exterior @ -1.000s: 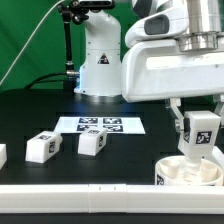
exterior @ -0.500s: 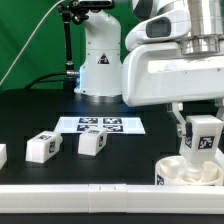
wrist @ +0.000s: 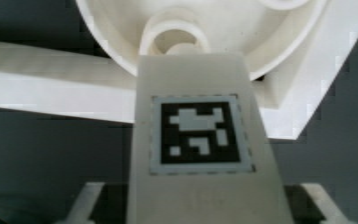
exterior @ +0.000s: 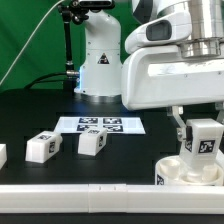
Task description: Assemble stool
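**Leg held upright at the seat**

Closest to me runs the white rail (exterior: 80, 198). Just behind it, at the exterior view's right, sits the round seat (exterior: 168, 172). The gripper (exterior: 200, 128) is clamped on a tagged leg (exterior: 203, 141), which stands upright with its foot seemingly in the seat's socket. A loose leg (exterior: 93, 143) and a second loose leg (exterior: 42, 147) lie to the left, with the marker board (exterior: 100, 125) beyond them.
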You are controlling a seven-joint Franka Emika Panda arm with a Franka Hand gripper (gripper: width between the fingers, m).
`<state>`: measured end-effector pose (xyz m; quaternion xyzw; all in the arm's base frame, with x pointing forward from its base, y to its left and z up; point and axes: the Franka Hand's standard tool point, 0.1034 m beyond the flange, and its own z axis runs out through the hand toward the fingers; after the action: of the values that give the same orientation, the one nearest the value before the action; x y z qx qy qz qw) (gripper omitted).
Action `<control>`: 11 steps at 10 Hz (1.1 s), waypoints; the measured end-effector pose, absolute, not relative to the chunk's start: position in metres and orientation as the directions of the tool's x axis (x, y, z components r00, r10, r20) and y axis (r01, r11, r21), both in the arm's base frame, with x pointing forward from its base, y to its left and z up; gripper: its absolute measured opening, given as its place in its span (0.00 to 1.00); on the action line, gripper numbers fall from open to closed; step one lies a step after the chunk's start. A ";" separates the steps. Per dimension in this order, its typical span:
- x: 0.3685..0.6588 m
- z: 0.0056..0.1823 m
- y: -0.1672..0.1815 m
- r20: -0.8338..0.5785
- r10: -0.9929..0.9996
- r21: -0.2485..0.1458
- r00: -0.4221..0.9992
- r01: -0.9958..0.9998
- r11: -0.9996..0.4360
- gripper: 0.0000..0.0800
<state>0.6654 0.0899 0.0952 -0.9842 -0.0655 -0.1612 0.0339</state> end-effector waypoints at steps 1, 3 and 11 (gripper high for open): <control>0.665 0.096 0.089 0.322 0.118 -0.045 0.939 0.140 -0.989 0.42; 0.664 0.098 0.088 0.323 0.117 -0.045 0.939 0.138 -0.989 0.42; 0.659 0.082 0.087 0.307 0.119 -0.044 0.944 0.139 -0.989 0.42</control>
<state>0.6589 0.0869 0.0823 -0.9854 -0.0655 -0.1535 0.0327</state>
